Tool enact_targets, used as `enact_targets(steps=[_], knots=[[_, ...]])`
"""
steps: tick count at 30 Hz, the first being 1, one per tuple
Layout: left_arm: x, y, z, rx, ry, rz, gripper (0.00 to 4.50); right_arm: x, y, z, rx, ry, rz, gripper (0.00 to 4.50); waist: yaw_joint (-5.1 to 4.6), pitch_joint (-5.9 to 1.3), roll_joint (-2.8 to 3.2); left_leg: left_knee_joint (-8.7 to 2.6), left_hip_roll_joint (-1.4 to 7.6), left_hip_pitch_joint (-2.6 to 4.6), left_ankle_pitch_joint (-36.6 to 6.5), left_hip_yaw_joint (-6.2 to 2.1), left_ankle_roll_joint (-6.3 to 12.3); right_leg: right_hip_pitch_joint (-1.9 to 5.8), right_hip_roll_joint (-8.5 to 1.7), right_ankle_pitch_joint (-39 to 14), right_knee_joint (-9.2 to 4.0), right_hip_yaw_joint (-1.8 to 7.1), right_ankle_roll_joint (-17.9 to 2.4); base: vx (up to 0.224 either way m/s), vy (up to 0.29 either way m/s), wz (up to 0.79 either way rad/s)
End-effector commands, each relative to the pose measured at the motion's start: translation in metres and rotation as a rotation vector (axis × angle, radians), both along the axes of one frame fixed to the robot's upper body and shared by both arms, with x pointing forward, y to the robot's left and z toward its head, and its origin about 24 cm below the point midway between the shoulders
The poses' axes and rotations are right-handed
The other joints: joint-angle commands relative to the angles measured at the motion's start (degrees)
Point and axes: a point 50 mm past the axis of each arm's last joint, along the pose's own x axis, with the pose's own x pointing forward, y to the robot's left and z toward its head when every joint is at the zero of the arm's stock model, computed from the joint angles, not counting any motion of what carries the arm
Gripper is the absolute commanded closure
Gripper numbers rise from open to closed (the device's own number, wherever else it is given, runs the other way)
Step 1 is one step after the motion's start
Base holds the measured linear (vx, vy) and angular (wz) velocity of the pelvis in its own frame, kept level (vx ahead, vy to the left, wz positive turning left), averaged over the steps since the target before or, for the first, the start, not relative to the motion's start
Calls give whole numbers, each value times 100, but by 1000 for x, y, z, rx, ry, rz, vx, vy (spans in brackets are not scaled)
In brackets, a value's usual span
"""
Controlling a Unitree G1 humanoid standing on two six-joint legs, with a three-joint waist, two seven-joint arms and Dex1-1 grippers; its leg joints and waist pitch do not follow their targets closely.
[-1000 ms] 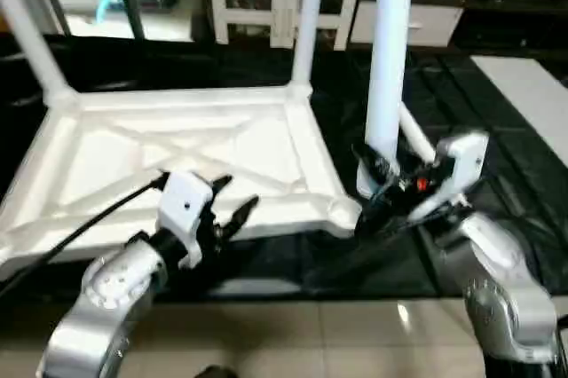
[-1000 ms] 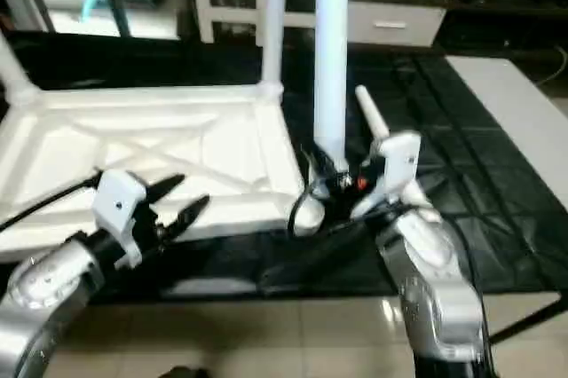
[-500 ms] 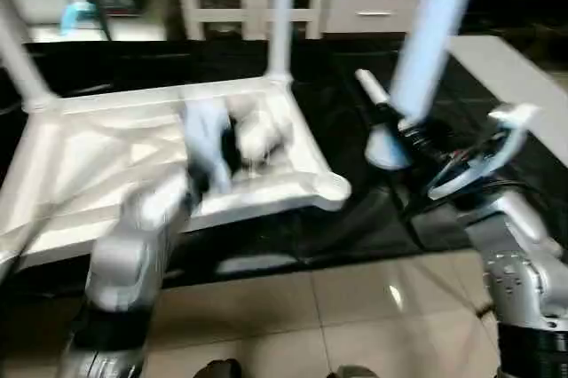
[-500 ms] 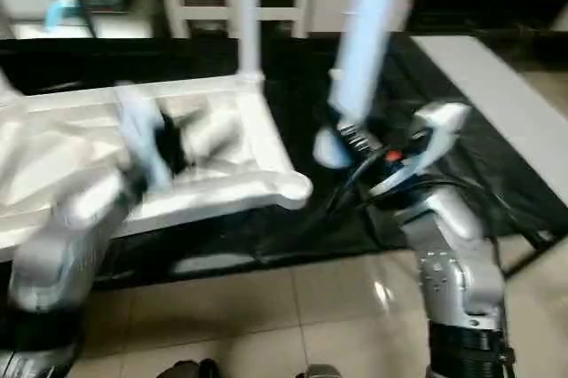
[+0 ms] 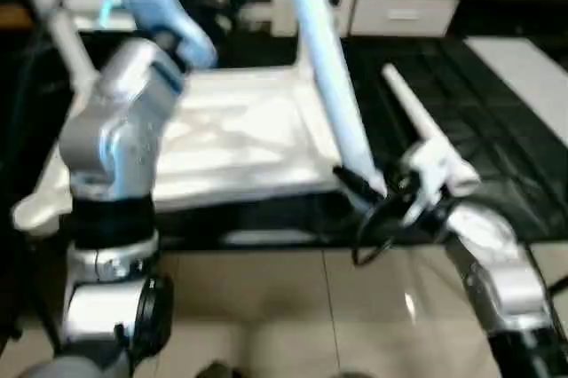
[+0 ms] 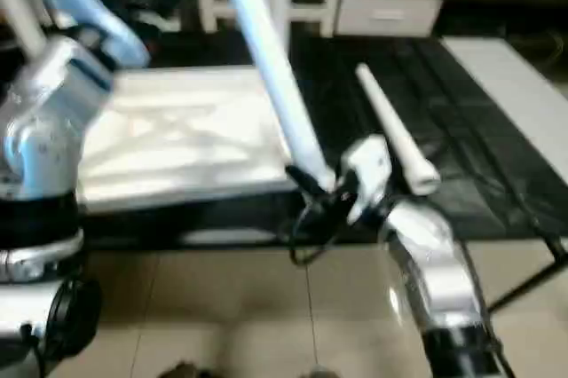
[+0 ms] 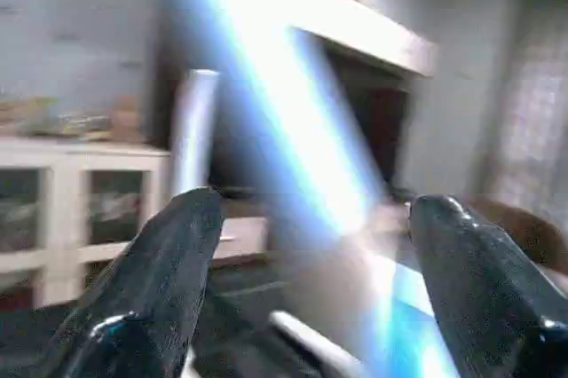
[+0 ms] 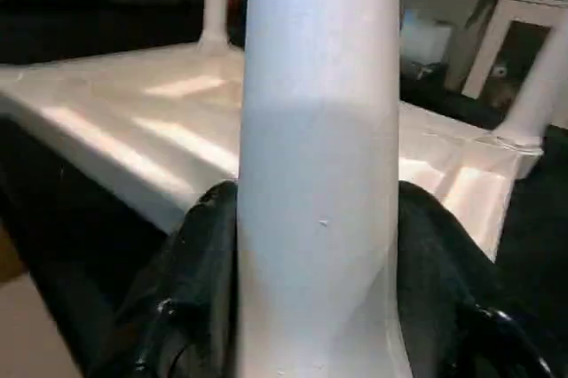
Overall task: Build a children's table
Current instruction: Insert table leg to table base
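Nearest the camera, a tiled floor is seen, with the two silver forearms rising over it. At the near edge of a black mat, the right gripper is closed around the lower end of a white table leg; in the right wrist view the leg is pinched between the two black fingers, one on each side. The held leg is tilted, its upper part leaning away from the robot and towards its left, across the near right corner of the table top.

Just beside the right gripper, on the mat, a loose leg is laid flat, running away from the robot.

The table top is laid upside down on the mat in front of the robot, its ribbed underside facing up. A near left corner socket is seen past the left forearm. At the far left corner a fitted leg is stood up in its socket.

The left arm is raised high over the left side of the top. In the left wrist view the left gripper is shown with its two black fingertips spread wide apart and nothing gripped between them; a blurred white leg is seen beyond the gap.

Farthest back, a white glass-door cabinet is stood against the wall.
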Motion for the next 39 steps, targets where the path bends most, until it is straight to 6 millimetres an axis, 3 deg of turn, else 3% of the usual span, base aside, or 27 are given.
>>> enact_targets(steps=[1, 2, 3, 4, 6, 9, 10, 14, 19, 22, 23, 25, 29, 39], knots=[[-7, -20, 0, 59, 6, -107, 76, -1, 0, 3, -35, -45, 16, 250, -82, -369, -11, -653, 300, 261, -2612, -83, -231, 25, -175, -1537, -513, 61, -703, 0, 0, 0], [-7, -20, 0, 59, 6, -107, 76, -1, 0, 3, -35, -45, 16, 250, -89, -392, -48, -656, 303, 166, -2230, -63, -129, 85, -225, -1564, -524, 78, -633, 0, 0, 0], [-8, -25, -2, 82, 16, -128, 76, -1, 1, 2, -40, -52, 19, 250, -85, -420, -40, -658, 324, 100, -1781, -62, -34, 112, -241, -1292, -494, 89, -631, 0, 0, 0], [-8, -28, -4, 101, 22, -133, 76, -2, 2, 1, -45, -63, 26, 250, -74, -438, 9, -670, 333, 114, -1677, -64, -39, 106, -229, -1146, -477, 76, -680, 0, 0, 0], [1, -25, -10, 111, 61, -72, 76, -3, 6, 2, -28, -82, 37, 250, -131, -423, 13, -680, 323, 112, -1917, -46, -37, 67, -181, -1078, -500, 53, -731, 0, 0, 0], [7, -13, -14, 94, 90, -19, 76, -5, 11, 9, 32, -113, 47, 250, -190, -431, -12, -660, 306, 90, -2063, -32, -10, 65, -224, -1385, -553, 63, -687, 0, 0, 0], [6, -11, -13, 76, 90, -25, 76, -5, 11, 10, 43, -116, 46, 250, -196, -434, 15, -665, 310, 75, -1971, -30, -7, 74, -217, -1282, -551, 62, -708, 0, 0, 0], [-2, -12, -4, -31, 72, -113, 76, -4, 7, 5, 5, -111, 25, 250, -173, -463, 0, -632, 322, 85, -1561, 19, 135, 81, -206, -702, -505, 66, -942, 0, 0, 0], [-25, -23, 14, -119, -9, -322, 76, 0, 1, -4, -39, -77, -22, 250, -116, -524, -7, -538, 329, 69, -522, 74, 535, 156, -205, 461, -393, 52, -1292, 0, 0, 0], [-38, -29, 24, -166, -48, -443, 76, 2, -5, -11, -75, -44, -52, 250, -75, -550, -14, -498, 326, 71, -175, 96, 684, 161, -203, 788, -357, 47, -1449, 0, 0, 0], [-42, -30, 27, -183, -56, -480, 76, 3, -7, -13, -82, -36, -65, 250, -76, -545, -25, -493, 323, 56, -146, 100, 715, 160, -199, 820, -349, 47, -1466, 0, 0, 0], [-47, -31, 29, -200, -59, -529, 76, 4, -9, -15, -83, -29, -83, 250, -67, -507, -34, -518, 328, 62, -455, 115, 707, 149, -191, 364, -391, 41, -1441, 0, 0, 0], [-52, -32, 30, -197, -55, -571, 76, 5, -11, -18, -94, -24, -102, 250, -81, -482, -29, -548, 346, 91, -870, 124, 484, 118, -179, -279, -439, 48, -1252, 0, 0, 0], [-58, -27, 35, -223, -59, -600, 76, 7, -12, -17, -88, -33, -108, 250, -99, -471, -24, -568, 331, 87, -1181, 120, 244, 85, -162, -651, -473, 51, -1018, 0, 0, 0]])
